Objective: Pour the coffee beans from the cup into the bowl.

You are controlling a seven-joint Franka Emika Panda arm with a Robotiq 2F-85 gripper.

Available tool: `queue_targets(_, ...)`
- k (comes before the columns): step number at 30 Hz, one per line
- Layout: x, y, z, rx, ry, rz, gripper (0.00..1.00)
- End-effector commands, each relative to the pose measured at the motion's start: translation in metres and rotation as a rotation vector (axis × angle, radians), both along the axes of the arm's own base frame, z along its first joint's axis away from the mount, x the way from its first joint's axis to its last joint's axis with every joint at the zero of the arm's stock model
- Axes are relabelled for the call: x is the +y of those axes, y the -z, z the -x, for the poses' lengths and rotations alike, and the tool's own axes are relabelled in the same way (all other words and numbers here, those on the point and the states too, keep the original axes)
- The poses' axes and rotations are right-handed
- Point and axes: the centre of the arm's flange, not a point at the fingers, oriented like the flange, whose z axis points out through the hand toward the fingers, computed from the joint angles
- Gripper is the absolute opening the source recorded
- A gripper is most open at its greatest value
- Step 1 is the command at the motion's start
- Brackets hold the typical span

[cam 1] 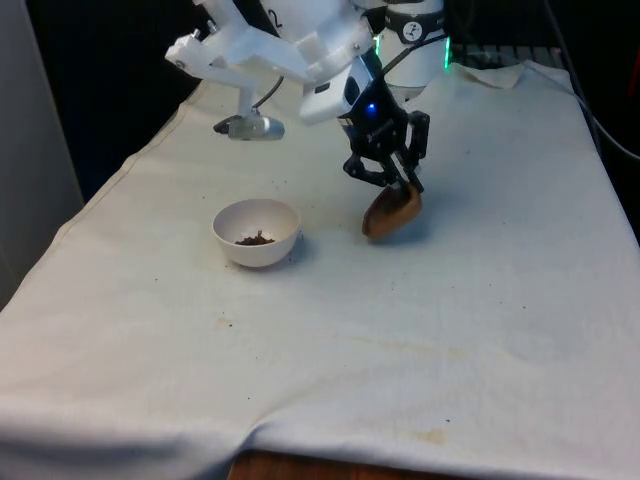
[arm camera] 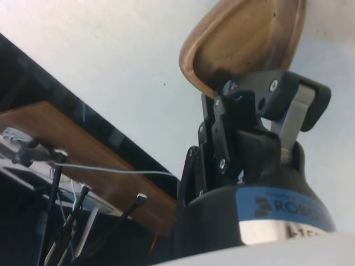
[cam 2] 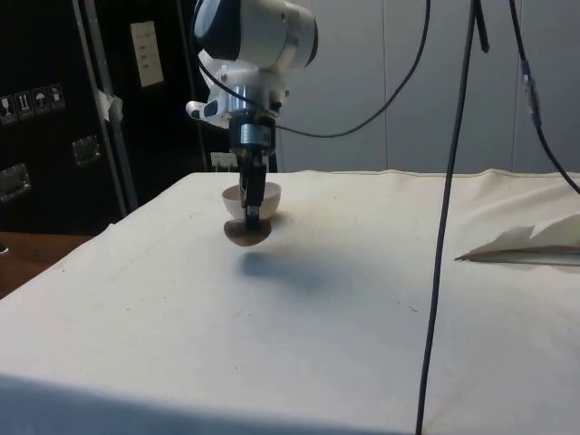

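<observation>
A white bowl (cam 1: 256,232) with a small heap of dark coffee beans (cam 1: 255,239) in it sits on the cloth towards the front view's left. To its right, my gripper (cam 1: 400,190) is shut on the rim of a brown wooden cup (cam 1: 391,213), which is tilted on its side just above or at the cloth. In the side view the cup (cam 2: 246,234) hangs under the gripper (cam 2: 252,212) in front of the bowl (cam 2: 272,195). The wrist view looks into the cup (arm camera: 244,41); its inside looks bare, with one finger (arm camera: 260,97) across its rim.
The white cloth (cam 1: 400,330) covers the table, and its front edge (cam 1: 300,450) shows wood beneath. A crumpled white paper or cloth (cam 2: 530,245) lies at the side view's right. A black cable (cam 2: 444,227) hangs down in the side view.
</observation>
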Motion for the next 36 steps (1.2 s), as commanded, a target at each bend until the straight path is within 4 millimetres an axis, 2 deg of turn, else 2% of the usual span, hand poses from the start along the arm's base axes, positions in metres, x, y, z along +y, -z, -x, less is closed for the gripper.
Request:
queue_targets(1,0.001,-0.002,0.001,-0.012,0.003,0.018,0.02)
queue_targets(36,0.042,-0.004,0.01,-0.113,-0.021,0.191,0.02)
